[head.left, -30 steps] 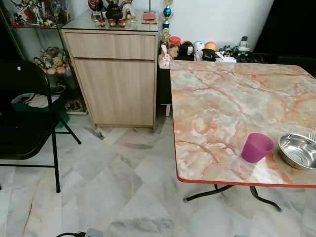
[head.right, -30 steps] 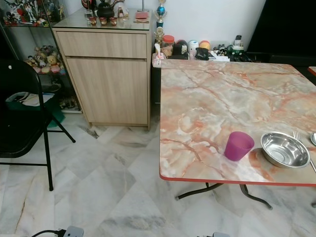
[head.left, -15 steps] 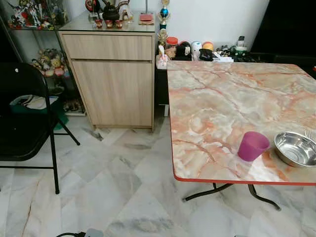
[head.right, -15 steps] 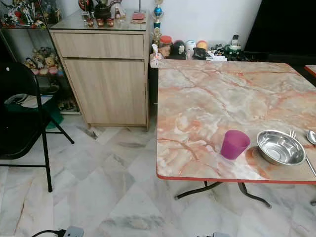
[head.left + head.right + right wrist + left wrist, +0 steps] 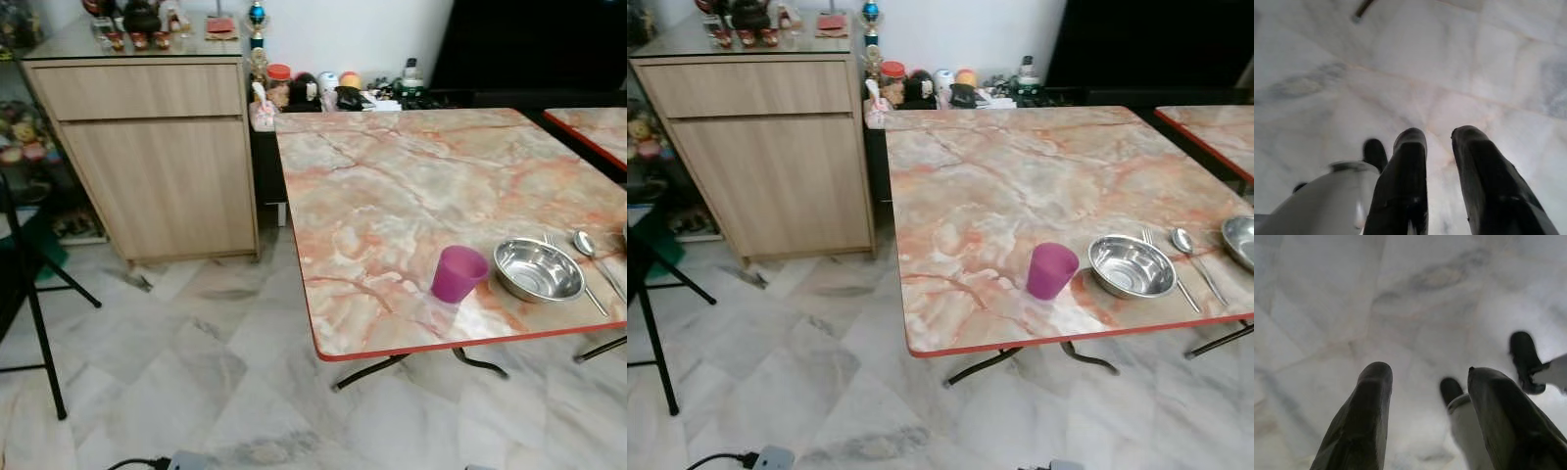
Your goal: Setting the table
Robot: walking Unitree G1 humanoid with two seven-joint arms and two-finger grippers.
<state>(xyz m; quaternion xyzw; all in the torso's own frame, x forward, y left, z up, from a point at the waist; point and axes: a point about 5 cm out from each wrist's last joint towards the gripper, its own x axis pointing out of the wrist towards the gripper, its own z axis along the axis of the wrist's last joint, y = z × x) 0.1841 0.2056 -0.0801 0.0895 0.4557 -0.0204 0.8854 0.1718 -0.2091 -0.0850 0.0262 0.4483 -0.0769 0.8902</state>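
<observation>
- Camera has swung toward the robot's right since the earlier frame: the wooden cabinet (image 5: 157,157) and folding chair (image 5: 24,294) sit further left in view; table items have not moved.
- Head views: purple cup (image 5: 1051,270) stands upright near the marble table (image 5: 1019,186) front edge, just beside the steel bowl (image 5: 1132,266); fork (image 5: 1162,264) and spoon (image 5: 1193,255) lie beyond the bowl.
- Left wrist view: left gripper (image 5: 1425,377) hangs over marble floor (image 5: 1352,293), fingers apart, empty.
- Right wrist view: right gripper (image 5: 1439,139) over floor, fingers slightly apart, empty.
</observation>
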